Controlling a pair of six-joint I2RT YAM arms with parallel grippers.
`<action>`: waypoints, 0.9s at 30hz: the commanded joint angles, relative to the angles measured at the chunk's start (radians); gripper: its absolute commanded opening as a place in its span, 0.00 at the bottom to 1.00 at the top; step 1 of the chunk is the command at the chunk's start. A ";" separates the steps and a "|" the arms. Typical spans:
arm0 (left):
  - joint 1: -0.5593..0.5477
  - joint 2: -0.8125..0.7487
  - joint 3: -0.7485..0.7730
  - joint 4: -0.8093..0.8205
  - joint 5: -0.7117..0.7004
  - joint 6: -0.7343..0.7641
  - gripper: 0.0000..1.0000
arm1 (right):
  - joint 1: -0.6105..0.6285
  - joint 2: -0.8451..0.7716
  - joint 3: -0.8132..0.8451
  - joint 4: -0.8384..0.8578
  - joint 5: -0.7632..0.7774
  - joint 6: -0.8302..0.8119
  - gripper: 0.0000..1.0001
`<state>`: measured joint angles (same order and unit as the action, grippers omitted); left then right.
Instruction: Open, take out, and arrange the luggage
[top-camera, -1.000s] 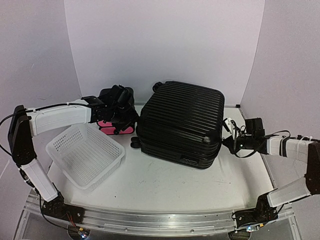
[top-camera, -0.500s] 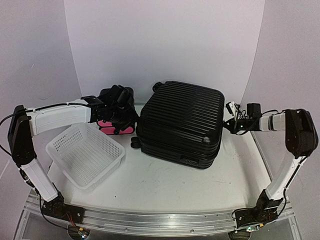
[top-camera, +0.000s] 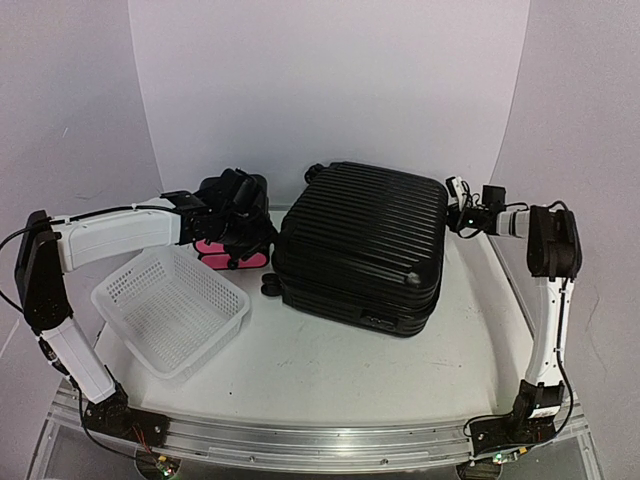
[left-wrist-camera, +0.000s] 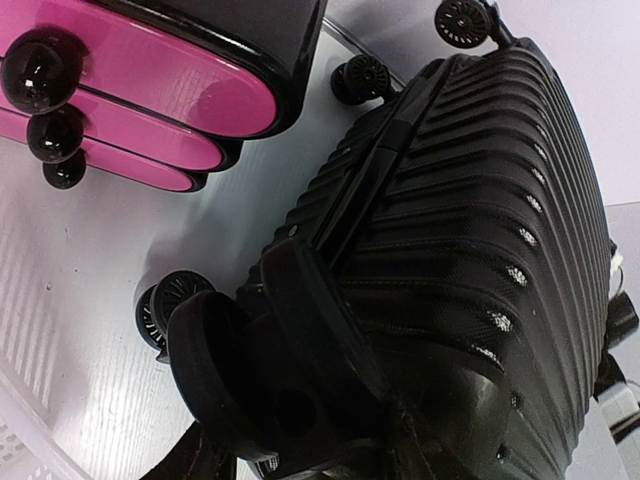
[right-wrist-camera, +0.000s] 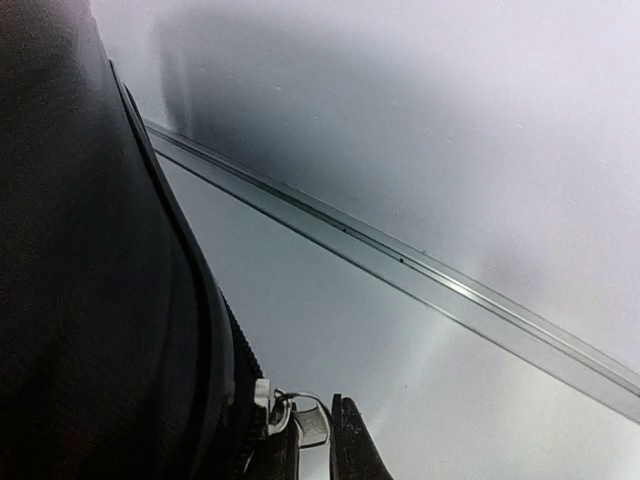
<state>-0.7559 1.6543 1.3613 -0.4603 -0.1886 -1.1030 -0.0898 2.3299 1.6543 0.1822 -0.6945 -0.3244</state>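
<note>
The luggage (top-camera: 365, 245) is a big black ribbed suitcase lying flat and closed at the table's middle. It fills the left wrist view (left-wrist-camera: 480, 220), and its dark edge shows in the right wrist view (right-wrist-camera: 90, 250). My right gripper (top-camera: 458, 195) is at the suitcase's back right corner, shut on the silver zipper pull (right-wrist-camera: 312, 425) beside the zipper track. My left gripper (top-camera: 243, 205) is at the suitcase's left side, above the drawer box. Its black fingers (left-wrist-camera: 320, 330) stand apart and rest against the shell near a wheel (left-wrist-camera: 165, 305).
A small black box with pink drawers (top-camera: 235, 250) stands left of the suitcase and shows in the left wrist view (left-wrist-camera: 150, 70). A white mesh basket (top-camera: 170, 305) sits at front left. A metal rail (right-wrist-camera: 400, 260) runs along the back wall.
My right gripper has moved along the suitcase's right side from near the front to the back right corner, with the arm folded upward. The left arm and suitcase have not moved.
</note>
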 joint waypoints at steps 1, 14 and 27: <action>-0.026 -0.069 0.054 -0.108 -0.082 0.447 0.16 | -0.041 0.132 0.278 0.241 0.004 0.130 0.00; -0.028 0.095 0.209 -0.113 0.071 0.685 0.62 | -0.072 -0.142 -0.324 0.778 -0.052 0.367 0.00; -0.025 0.157 0.383 -0.152 0.081 0.918 0.95 | -0.098 -0.743 -1.134 0.846 0.110 0.412 0.00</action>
<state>-0.7845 1.8214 1.6508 -0.6060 -0.1299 -0.3027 -0.2096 1.8240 0.6609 0.8658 -0.5461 0.0368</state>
